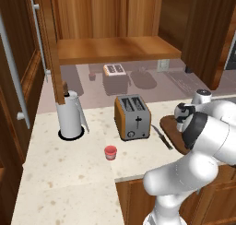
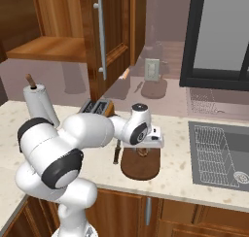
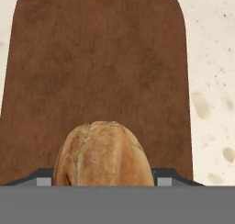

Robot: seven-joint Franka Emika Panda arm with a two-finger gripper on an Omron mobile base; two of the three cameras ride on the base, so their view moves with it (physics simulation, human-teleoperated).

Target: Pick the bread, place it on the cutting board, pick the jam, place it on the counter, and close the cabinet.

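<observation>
The bread (image 3: 103, 153), a rounded golden-brown crusty loaf with a floury cracked seam, sits between the gripper's (image 3: 103, 181) two dark fingertips, which press its sides; the jaws are partly closed around it. Below it lies the cutting board (image 3: 92, 71), a flat dark-brown wooden paddle shape with fine grain and a small hole at its far end, resting on the beige, brown-speckled stone counter (image 3: 211, 81). The white arm folds forward, its wrist bent down with the hand directly over the board (image 2: 141, 167), near its surface. The small squat red jam jar (image 1: 110, 152) stands on the counter (image 1: 69, 173) in front of the steel-and-wood toaster (image 1: 132, 116). The warm-brown wooden wall cabinet (image 1: 115, 49) stands open.
</observation>
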